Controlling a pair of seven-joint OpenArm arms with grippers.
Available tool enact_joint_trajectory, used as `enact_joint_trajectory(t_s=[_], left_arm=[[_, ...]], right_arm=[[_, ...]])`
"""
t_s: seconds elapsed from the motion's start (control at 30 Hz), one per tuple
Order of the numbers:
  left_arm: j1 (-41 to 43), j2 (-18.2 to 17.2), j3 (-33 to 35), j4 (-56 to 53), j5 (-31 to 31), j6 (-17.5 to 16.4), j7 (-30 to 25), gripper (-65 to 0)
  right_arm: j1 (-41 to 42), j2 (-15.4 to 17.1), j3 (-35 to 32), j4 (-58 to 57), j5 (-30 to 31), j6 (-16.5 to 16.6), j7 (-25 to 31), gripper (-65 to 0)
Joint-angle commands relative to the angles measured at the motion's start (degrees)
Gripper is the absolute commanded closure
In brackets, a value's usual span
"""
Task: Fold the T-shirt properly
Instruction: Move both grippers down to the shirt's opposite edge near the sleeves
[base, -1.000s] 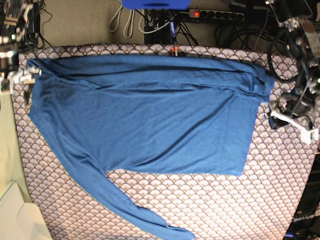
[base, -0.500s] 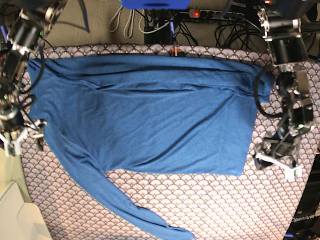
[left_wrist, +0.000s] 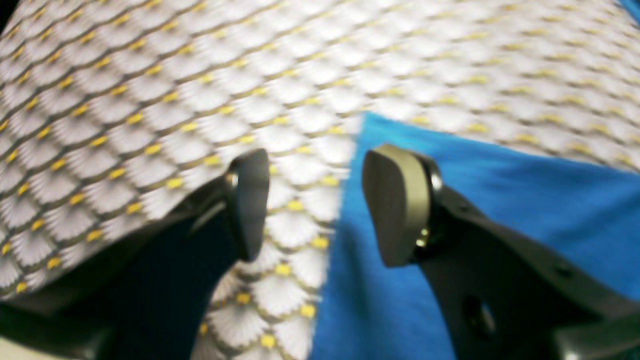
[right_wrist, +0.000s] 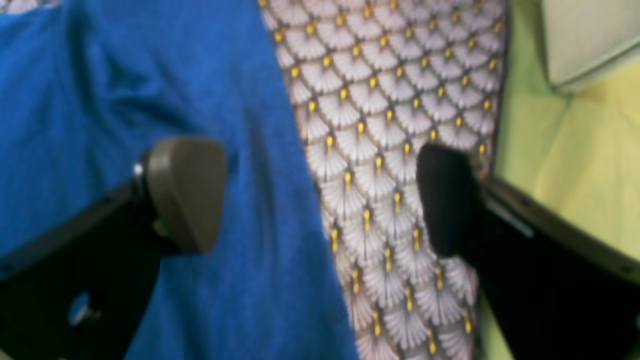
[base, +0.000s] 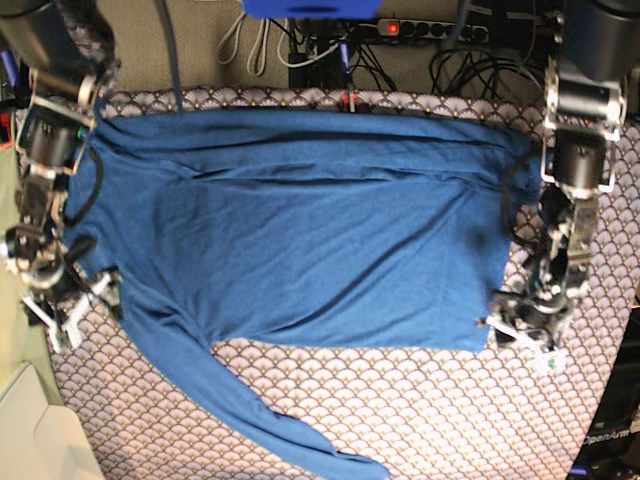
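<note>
Both pincers straddle T-shirt (base: 300, 240) edges: left pincer (left_wrist: 312, 205) half open at its corner, right pincer (right_wrist: 320, 200) wide, neither holding anything.

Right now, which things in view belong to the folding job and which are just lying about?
Job:
T-shirt
left gripper, jaws open
right gripper, jaws open

Lying about:
tablecloth
power strip
cables

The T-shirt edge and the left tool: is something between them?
Nothing visible. The left tool is open and straddles the edge of the T-shirt over the tablecloth; only cloth shows between its fingers.
</note>
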Motion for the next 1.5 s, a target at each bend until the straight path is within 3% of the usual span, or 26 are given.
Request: enact_joint_trajectory(t_s=[0.0, 0.1, 0.23, 0.3, 0.43, 0.6, 0.93, 1.37, 1.47], left_arm=[[-3.18, -0.66, -0.28, -0.38, -0.18, -0.47, -2.42, -32.7], [-7.31, 0.57, 0.60, -6.09, -0.18, -0.56, -2.59, -32.8], [-10.56, 1.71, 6.40, -12.77, -0.18, -6.45, -7.16, -32.8], [-11.18, 3.47, 9.39, -15.59, -0.18, -6.98, -10.24, -32.8], [-14.34, 5.67, 10.53, -24.03, -0.18, -6.98, -13.49, -32.8], [-16.54, 5.75, 10.44, -32.03, -0.18, -6.98, -17.10, -32.8], [-17.16, 7.69, 10.88, -32.64, -0.18, -6.98, -19.82, -32.8], [-15.75, 7.51, 10.53, -32.64, -0.45, -6.98, -20.26, -32.8], [-15.31, 7.60, 10.53, -32.64, -0.54, -5.40, -20.26, -32.8]], right_arm=[[2.77, 0.46, 0.02, -0.95, -0.28, 0.20, 1.84, -59.7], [6.28, 0.64, 0.02, -6.49, -0.63, -2.61, 3.77, -59.7], [7.95, 1.34, -0.07, -11.67, -0.63, -7.63, 6.94, -59.7], [7.69, 1.34, -0.07, -12.02, -0.63, -8.77, 7.99, -59.7], [7.34, 1.25, -0.07, -12.02, -0.63, -8.77, 8.78, -59.7], [7.25, 1.34, -0.07, -11.94, -0.63, -8.77, 8.78, -59.7], [6.19, 1.08, -0.07, -11.85, -0.63, -8.68, 8.78, -59.7], [6.11, 1.51, -0.07, -11.76, -0.63, -8.68, 8.78, -59.7], [6.11, 1.51, -0.07, -11.76, -0.63, -8.68, 8.78, -59.7]])
